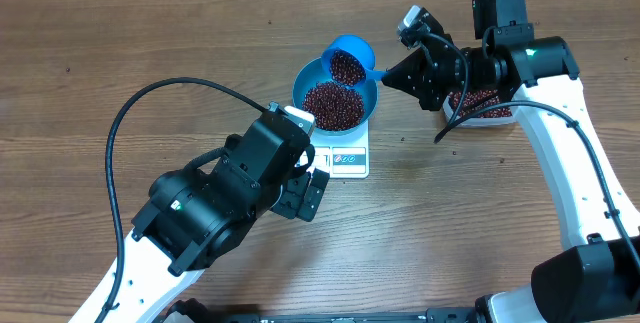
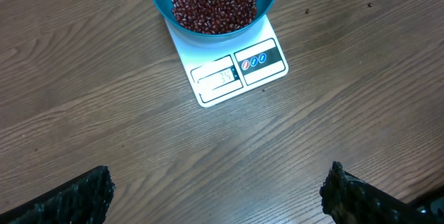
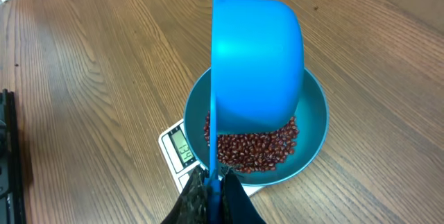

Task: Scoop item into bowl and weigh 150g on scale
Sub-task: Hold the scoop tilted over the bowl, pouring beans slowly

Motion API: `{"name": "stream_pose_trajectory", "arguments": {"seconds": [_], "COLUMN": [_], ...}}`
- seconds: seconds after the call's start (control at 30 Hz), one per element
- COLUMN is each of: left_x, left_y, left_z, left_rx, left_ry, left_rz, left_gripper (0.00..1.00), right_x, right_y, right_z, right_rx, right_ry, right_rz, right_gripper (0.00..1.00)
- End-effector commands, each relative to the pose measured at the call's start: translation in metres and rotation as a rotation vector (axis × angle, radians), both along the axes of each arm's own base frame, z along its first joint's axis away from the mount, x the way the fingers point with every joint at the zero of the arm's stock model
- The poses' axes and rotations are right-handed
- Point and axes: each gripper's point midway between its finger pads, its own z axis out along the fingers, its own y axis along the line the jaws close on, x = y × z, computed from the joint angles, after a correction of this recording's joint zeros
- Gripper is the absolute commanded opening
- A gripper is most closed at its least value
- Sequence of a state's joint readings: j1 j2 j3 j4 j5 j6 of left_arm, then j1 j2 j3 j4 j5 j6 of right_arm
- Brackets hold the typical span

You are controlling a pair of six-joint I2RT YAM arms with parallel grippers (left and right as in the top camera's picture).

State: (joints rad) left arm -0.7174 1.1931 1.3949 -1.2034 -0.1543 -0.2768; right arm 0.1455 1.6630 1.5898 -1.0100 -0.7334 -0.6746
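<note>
The blue bowl (image 1: 299, 93) stands on the white scale (image 1: 346, 157) with a heap of red-brown beans (image 1: 335, 106) in it. My right gripper (image 1: 385, 75) is shut on the handle of a small blue scoop (image 1: 347, 63). The scoop is tipped on its side above the bowl's far rim, with beans still in its cup. From the right wrist, the scoop (image 3: 257, 57) hangs over the bowl (image 3: 316, 120), and the gripper (image 3: 216, 182) pinches its handle. My left gripper (image 2: 218, 203) is open over bare table, short of the scale (image 2: 239, 71) and bowl (image 2: 158, 2).
A clear tub (image 1: 490, 111) holding more beans sits at the right, mostly hidden under my right arm. A few stray beans (image 2: 370, 5) lie on the wood right of the scale. The left arm's black cable (image 1: 130, 123) loops over the table's left half.
</note>
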Motion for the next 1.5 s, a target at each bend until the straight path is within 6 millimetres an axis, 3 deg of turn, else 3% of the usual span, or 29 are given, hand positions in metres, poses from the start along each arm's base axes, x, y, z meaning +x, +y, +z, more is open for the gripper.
{"name": "stream_pose_trajectory", "arguments": {"seconds": [0.0,0.4,0.9,1.47], "left_x": [0.003,0.003,0.003,0.003], "left_y": [0.002,0.002,0.002,0.002], "left_z": [0.010,0.010,0.010,0.010], "left_rx": [-0.004,-0.004,-0.004,-0.004], "left_ry": [-0.036,-0.036,-0.036,-0.036], "left_rz": [-0.005,-0.005,-0.005,-0.005], "left_gripper": [1.00,1.00,1.00,0.99], "right_x": [-0.001,0.003,0.012,0.016], "right_y": [0.001,0.002,0.001,-0.005], "right_z": [0.026,0.029,0.016,0.022], "right_rx": [0.020,0.008,-0.028,0.106], "right_ry": [-0.079,-0.145,-0.179,0.064], "right_rz": [0.015,0.046,0.067,-0.151], "right_gripper": [0.04,0.04,0.04,0.04]}}
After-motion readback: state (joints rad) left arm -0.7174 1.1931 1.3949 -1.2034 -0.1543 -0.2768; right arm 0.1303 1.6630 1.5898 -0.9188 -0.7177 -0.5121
